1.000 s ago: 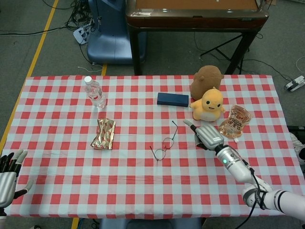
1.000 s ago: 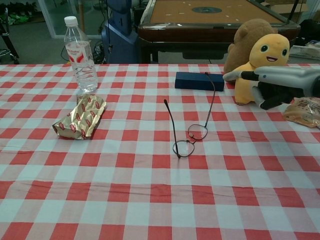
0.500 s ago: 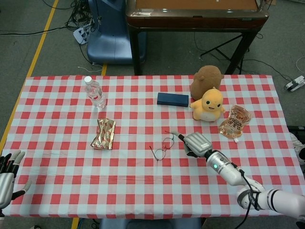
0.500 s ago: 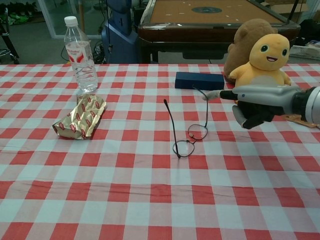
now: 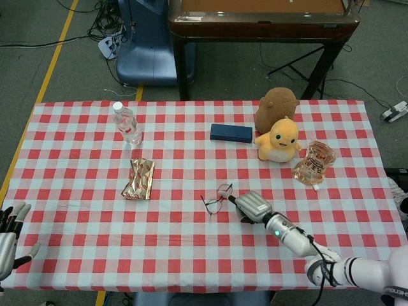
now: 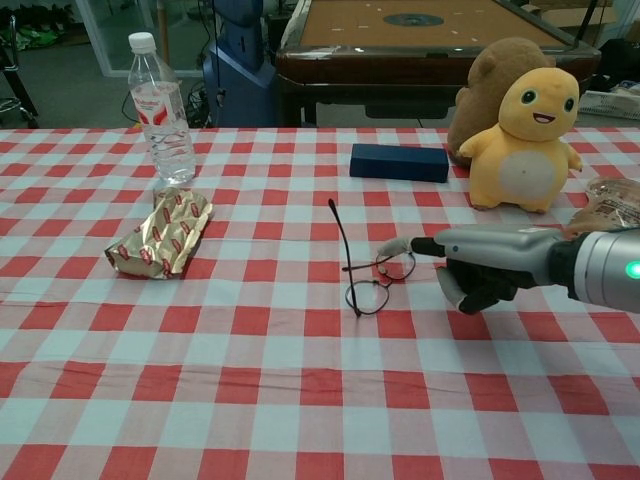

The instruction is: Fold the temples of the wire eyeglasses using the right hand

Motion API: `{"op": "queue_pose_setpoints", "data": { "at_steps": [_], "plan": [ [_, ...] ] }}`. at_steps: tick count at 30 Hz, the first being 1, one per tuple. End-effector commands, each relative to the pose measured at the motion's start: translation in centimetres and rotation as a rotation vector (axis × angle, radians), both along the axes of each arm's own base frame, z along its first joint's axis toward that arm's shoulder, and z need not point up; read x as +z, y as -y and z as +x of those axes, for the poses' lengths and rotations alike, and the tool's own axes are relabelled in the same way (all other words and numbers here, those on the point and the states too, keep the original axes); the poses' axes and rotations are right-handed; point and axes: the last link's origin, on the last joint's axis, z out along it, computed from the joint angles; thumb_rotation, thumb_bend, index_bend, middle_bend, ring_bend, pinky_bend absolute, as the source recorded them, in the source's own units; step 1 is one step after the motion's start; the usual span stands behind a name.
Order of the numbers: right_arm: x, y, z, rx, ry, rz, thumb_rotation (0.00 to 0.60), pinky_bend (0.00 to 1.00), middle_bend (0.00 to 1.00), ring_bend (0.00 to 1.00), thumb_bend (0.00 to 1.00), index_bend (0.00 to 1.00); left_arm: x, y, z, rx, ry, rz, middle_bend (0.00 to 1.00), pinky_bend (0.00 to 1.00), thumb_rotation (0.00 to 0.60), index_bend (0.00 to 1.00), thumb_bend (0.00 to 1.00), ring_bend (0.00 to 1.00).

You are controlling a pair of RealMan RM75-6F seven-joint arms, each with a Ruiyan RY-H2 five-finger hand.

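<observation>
The wire eyeglasses [image 5: 217, 196] [image 6: 377, 281] stand on their lenses near the middle of the checked table [image 5: 95, 217]. One temple [image 6: 338, 240] still sticks up and back. The other temple lies folded low across the lenses. My right hand [image 5: 254, 207] [image 6: 482, 268] is just right of the glasses, one finger stretched out with its fingertip [image 6: 393, 246] touching the folded temple, the other fingers curled in and holding nothing. My left hand [image 5: 9, 237] hangs off the table's front left corner with its fingers spread; only the head view shows it.
A water bottle [image 5: 128, 123] stands and a gold snack packet [image 5: 141, 178] lies to the left. A dark blue case [image 5: 231, 132] sits behind the glasses. A yellow plush [image 5: 278, 140], a brown plush [image 5: 276, 105] and a snack bag [image 5: 313, 162] stand at the right.
My right hand swept back toward me and left from beside the yellow plush to the glasses, pushing the right-side temple down from upright to folded across the lenses. The left hand barely moved.
</observation>
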Motion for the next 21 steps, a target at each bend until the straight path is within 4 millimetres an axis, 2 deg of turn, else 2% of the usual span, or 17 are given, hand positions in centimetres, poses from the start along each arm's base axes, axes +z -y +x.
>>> {"op": "queue_pose_setpoints", "data": {
  "at_steps": [1, 9, 21],
  "plan": [
    [-0.7, -0.1, 0.1, -0.011, 0.007, 0.016, 0.6, 1.0, 1.0, 1.0, 1.0, 0.0, 0.1, 0.1, 0.0, 0.002, -0.001, 0.001, 0.0, 0.0, 0.6, 0.0, 0.29, 0.01],
    [-1.9, -0.2, -0.2, -0.028, 0.002, 0.044, 0.6, 1.0, 1.0, 1.0, 1.0, 0.0, 0.1, 0.2, -0.2, 0.009, -0.002, 0.002, 0.0, 0.0, 0.6, 0.0, 0.29, 0.01],
    [-2.0, -0.1, -0.2, -0.035, 0.017, 0.04, 0.6, 1.0, 1.0, 1.0, 1.0, 0.0, 0.2, 0.4, -0.3, 0.013, 0.004, 0.001, 0.0, 0.0, 0.6, 0.0, 0.29, 0.01]
  ]
}}
